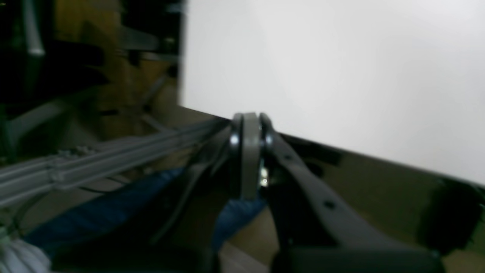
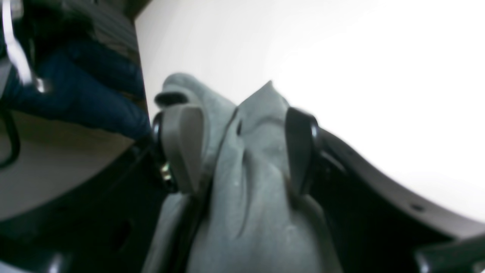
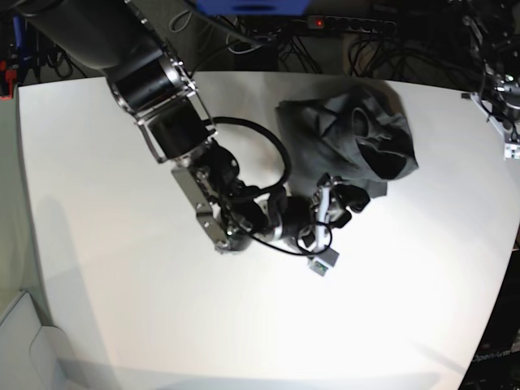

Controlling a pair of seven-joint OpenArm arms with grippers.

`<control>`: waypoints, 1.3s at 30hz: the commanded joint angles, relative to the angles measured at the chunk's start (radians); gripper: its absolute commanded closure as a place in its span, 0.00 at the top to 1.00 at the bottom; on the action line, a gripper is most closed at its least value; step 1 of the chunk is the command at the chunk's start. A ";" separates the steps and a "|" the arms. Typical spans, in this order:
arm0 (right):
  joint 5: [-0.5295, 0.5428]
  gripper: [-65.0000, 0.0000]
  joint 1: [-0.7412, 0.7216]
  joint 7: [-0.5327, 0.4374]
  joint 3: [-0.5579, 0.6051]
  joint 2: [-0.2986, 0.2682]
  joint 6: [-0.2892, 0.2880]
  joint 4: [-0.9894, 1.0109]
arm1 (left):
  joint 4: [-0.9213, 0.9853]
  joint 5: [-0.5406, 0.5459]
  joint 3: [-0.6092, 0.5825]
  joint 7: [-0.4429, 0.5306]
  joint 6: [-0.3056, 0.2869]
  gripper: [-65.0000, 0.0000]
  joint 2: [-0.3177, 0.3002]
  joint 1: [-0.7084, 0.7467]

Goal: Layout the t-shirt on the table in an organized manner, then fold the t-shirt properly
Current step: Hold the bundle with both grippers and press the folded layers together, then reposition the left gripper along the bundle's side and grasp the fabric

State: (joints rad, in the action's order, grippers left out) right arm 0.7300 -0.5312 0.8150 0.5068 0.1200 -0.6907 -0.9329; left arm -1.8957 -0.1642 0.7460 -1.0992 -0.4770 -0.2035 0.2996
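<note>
The dark grey t-shirt (image 3: 357, 134) lies crumpled in a heap on the white table (image 3: 122, 284), towards the back right. My right gripper (image 3: 337, 199) is at the heap's near edge. In the right wrist view a thick bunch of t-shirt cloth (image 2: 250, 170) fills the gap between the fingers (image 2: 182, 144) and rises above the tips, and my right gripper (image 2: 240, 117) is part open around it. My left gripper (image 1: 249, 121) is shut with nothing in it, hanging beyond the table's edge (image 1: 341, 76).
Black cables (image 3: 366, 41) and a power strip (image 3: 349, 23) run behind the table's far edge. The right arm's cable loop (image 3: 272, 146) arcs beside the shirt. A grey metal rail (image 1: 94, 159) and blue fabric (image 1: 94, 212) lie below the left gripper.
</note>
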 commanded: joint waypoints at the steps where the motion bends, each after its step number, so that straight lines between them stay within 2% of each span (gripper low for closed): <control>1: 0.018 0.55 -0.028 -0.024 -0.001 0.014 -0.007 -0.001 | -0.015 -0.010 0.007 0.020 0.004 0.00 -0.015 -0.006; 5: 0.018 0.55 -0.013 -0.042 -0.001 0.014 -0.007 0.012 | -0.015 -0.004 0.004 0.021 0.004 0.00 0.011 -0.015; 11: 0.018 0.55 0.059 -0.041 0.000 0.011 -0.007 -0.076 | -0.008 -0.001 -0.003 0.021 0.004 0.00 0.060 -0.110; 18: 0.018 0.55 0.132 0.013 0.002 0.007 -0.007 -0.165 | 0.084 -0.001 -0.131 0.021 0.002 0.01 0.082 -0.187; 23: 0.018 0.55 0.185 0.011 0.052 -0.042 -0.007 -0.274 | 0.068 0.001 -0.184 0.021 0.001 0.01 0.118 -0.187; 25: 0.018 0.55 0.185 0.011 0.089 -0.072 -0.007 -0.320 | 0.028 0.004 -0.185 0.021 -0.002 0.04 0.123 -0.187; 27: 0.018 0.55 0.185 0.011 0.102 -0.089 -0.007 -0.354 | -0.012 0.033 -0.179 0.014 -0.035 0.14 0.140 -0.181; 29: 0.018 0.55 0.182 0.011 0.102 -0.093 -0.007 -0.378 | -0.046 0.073 -0.150 0.011 -0.093 0.30 0.148 -0.176; 31: 0.018 0.55 0.184 0.011 0.099 -0.101 -0.007 -0.403 | -0.055 0.101 -0.116 0.009 -0.151 0.39 0.160 -0.173; 33: 0.018 0.55 0.185 0.011 0.099 -0.112 -0.007 -0.418 | -0.054 0.114 -0.093 0.009 -0.213 0.38 0.169 -0.167; 36: 0.020 0.55 0.184 0.011 0.097 -0.121 -0.007 -0.423 | -0.052 0.131 -0.089 0.006 -0.221 0.37 0.167 -0.158; 39: 0.020 0.55 0.181 0.010 0.097 -0.145 -0.007 -0.423 | -0.052 0.136 -0.087 -0.042 -0.221 0.37 0.169 -0.127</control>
State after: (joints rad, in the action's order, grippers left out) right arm 0.7261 -0.3241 0.8497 0.6083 -0.0319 -0.6910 -1.3392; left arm -1.9308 -0.0284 0.6575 -1.1454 -0.6968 -0.0273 0.1730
